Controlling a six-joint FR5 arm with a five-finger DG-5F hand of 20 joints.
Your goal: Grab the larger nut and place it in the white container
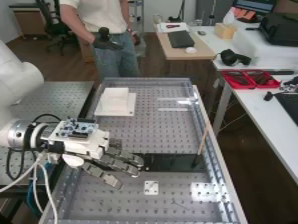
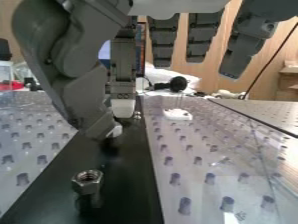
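Larger nut: we see a hex nut on the black strip, flat with its bore up and clear of the fingertips; that leaves its side flats free for a pinch. It looks the larger, though nearness to the camera may flatter it.
Small metal piece: near the far part of the strip as the wrist view looks along it sits a small metal piece, perhaps the smaller nut; we cannot be sure.
Hand: the hand is over one end of the strip, fingers extended and relaxed, holding nothing we can make out; we take the thumb's opposed pose as readiness to pinch.
Black strip: the dark strip probably serves as a plain backdrop, making bare metal easy to pick out.
White container: the container stands beyond the strip, towards the bench's far end, well apart, so we judge a lift and carry is needed.
Next: we would lower thumb and fingers around the flats, minding that the nut could slide along the strip.
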